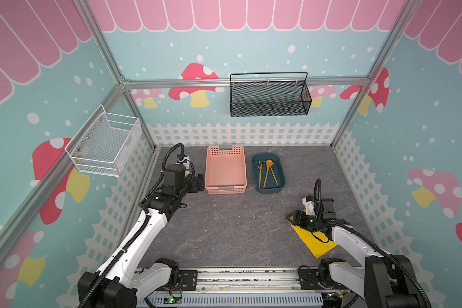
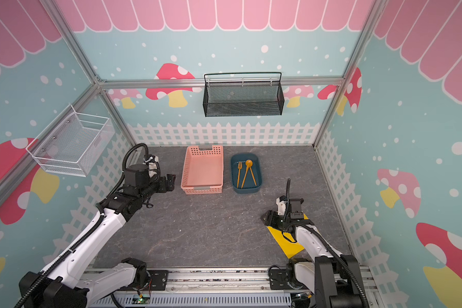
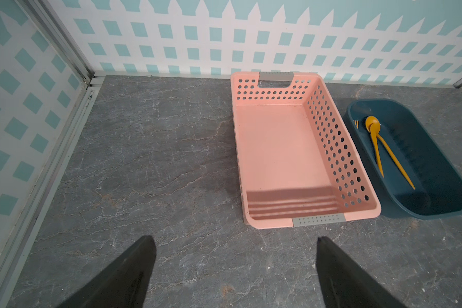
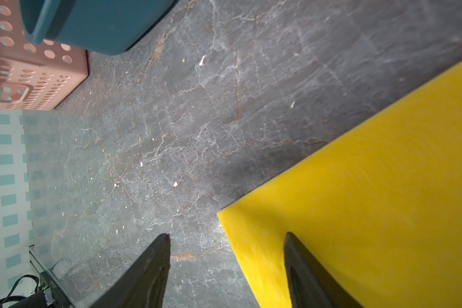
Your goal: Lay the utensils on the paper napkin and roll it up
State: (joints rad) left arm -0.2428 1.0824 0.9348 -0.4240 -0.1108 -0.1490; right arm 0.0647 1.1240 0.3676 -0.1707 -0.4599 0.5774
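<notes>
- pink basket [image 1: 211, 170] sat at table [image 1: 238, 226] rear
- paper napkin [image 1: 312, 240] lay flat, front right
- blue tray [image 1: 282, 170] beside basket held utensils [image 1: 267, 172]
- left gripper [image 3: 235, 238] near basket, jaws wide apart
- right gripper [image 4: 227, 234] jaws apart, straddling napkin corner

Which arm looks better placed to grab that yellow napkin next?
Right. The right arm's fingers stand open at a corner of the napkin, one over the paper. The left arm's fingers hang open by the pink basket, far from it.
</notes>
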